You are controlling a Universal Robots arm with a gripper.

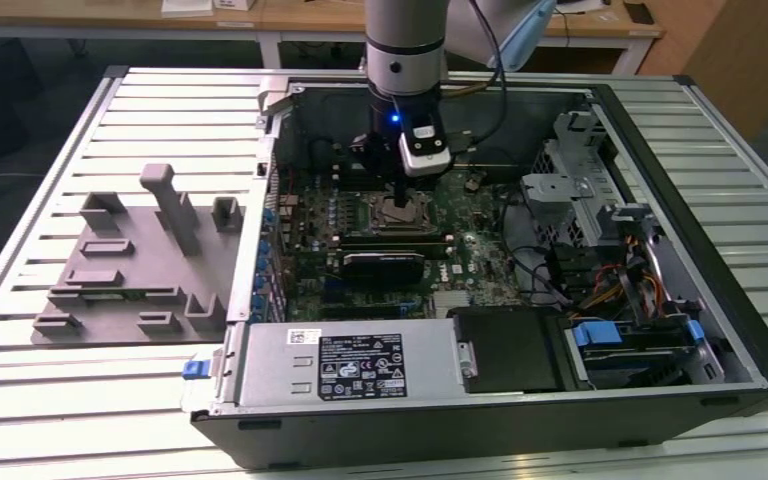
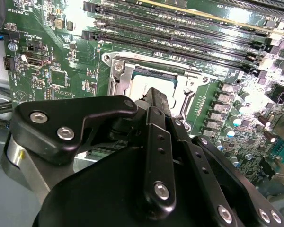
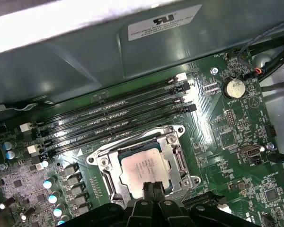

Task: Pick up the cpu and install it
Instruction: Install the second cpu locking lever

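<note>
I see my pincer (image 3: 151,187) poised over the cpu (image 3: 144,169), which lies seated in the motherboard socket (image 3: 177,158), the pincer shut on nothing, memory slots (image 3: 113,116) at 11 o'clock, print too small to read.

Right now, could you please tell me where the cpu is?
The cpu lies in the metal-framed socket on the motherboard, beside the memory slots, directly beneath the gripper in both wrist views.
</note>
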